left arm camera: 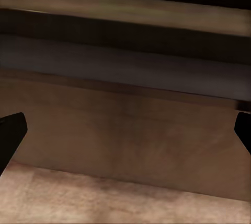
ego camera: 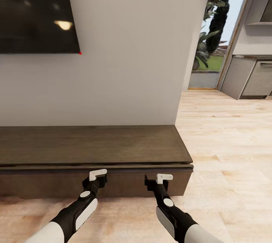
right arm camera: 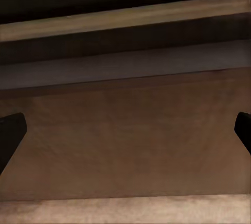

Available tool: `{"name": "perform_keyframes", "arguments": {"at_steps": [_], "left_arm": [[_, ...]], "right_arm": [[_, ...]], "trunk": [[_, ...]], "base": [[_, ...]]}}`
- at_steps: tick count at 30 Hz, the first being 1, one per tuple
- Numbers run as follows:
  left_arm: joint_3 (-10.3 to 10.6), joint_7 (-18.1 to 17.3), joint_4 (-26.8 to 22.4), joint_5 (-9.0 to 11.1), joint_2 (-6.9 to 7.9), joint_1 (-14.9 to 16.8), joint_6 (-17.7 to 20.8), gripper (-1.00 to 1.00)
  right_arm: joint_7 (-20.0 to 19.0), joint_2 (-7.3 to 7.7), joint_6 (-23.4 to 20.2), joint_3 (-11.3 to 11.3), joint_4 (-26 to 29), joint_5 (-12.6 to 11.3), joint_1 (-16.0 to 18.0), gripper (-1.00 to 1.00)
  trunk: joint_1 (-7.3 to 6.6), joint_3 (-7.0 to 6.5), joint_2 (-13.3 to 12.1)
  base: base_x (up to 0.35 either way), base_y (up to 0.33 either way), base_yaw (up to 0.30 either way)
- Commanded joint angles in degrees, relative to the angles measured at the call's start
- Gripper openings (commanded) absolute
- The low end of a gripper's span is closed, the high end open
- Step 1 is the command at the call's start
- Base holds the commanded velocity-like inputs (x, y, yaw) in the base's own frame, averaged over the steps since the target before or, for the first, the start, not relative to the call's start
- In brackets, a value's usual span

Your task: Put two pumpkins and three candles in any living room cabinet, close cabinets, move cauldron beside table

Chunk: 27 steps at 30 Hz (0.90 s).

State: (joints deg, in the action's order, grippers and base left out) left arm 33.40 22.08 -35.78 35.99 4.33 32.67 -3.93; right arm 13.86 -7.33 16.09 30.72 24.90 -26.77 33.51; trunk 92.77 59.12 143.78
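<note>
Long low dark-brown wooden cabinet (ego camera: 94,148) runs left-right along the white wall (ego camera: 128,65), drawer front slightly open. Left gripper (ego camera: 99,178) and right gripper (ego camera: 158,181) spread wide, empty, facing its front.

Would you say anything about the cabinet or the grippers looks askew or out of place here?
The drawer stands out. The cabinet sits flat against the wall with its drawer front pulled slightly out, and the left gripper and right gripper hover, open, level before that front.
</note>
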Motion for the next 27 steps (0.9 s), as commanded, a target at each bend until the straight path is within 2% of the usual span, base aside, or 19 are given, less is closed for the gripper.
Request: {"name": "perform_keyframes", "arguments": {"at_steps": [1,20,27], "left_arm": [[0.44,0.34,-0.19,-0.22,0.07,0.11,-0.40,1.00],[0.35,0.34,-0.26,-0.22,0.06,0.11,-0.46,1.00],[0.35,0.34,-0.22,-0.22,0.07,0.11,-0.46,1.00]], "right_arm": [[0.37,0.03,0.27,0.49,-0.03,-0.49,0.06,1.00],[0.35,0.03,0.35,0.47,-0.03,-0.57,0.06,1.00],[0.36,0.03,0.42,0.44,-0.03,-0.57,0.06,1.00]], "trunk": [[-0.01,0.04,0.03],[-0.01,0.04,0.03],[-0.01,0.04,0.03]], "base": [[0.071,0.000,0.000],[0.051,0.012,0.000],[-0.239,0.000,0.000]]}}
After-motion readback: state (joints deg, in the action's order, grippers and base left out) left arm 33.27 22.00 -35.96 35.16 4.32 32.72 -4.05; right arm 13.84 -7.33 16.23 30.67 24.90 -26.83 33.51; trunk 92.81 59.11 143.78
